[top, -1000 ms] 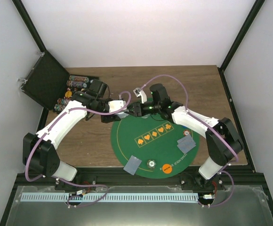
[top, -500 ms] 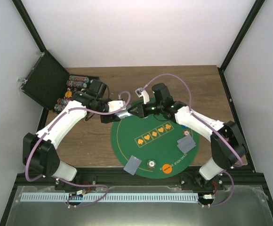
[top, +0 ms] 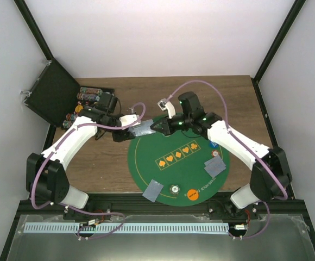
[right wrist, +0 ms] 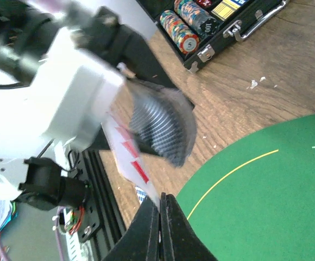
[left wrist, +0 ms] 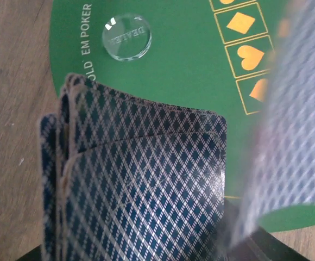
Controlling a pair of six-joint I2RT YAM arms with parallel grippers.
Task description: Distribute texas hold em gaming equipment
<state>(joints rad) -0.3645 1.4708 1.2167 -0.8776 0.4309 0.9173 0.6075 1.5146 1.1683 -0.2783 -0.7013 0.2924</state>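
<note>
- Far left: black hard case (top: 49,100) lies open on the wood-grain surface (top: 228,98). The top view shows only rows of discs inside. The right wrist view resolves them into chip stacks (right wrist: 184,27) with striped multicolour edges, and also shows chrome latches.
- left fingers (top: 129,130) grip a fan of cards (left wrist: 141,185), held in the air above the mat's far-left rim. The left wrist view gives the backs: blue diamond lattice, rounded corners, thin overlapping edges. The fingers themselves show only as dark tips at the bottom edge of that frame.
- right fingers (right wrist: 153,228) are closed flat, pinching the edge of a single card (right wrist: 130,157) right at the fan. Only the right wrist view shows its face, white with red pips. In the left wrist view it is a blurred blue back at the right.
- Round matte-green mat (top: 146,160) has a row of yellow-outlined boxes with orange suit marks.
- Along the mat's near edge, left to right: face-down card pile (top: 153,189), poker chip with a pale centre, orange token. The clear round dealer puck (left wrist: 126,36) lies by the far edge.
- A second pile (top: 214,166) lies on the mat's right side.
</note>
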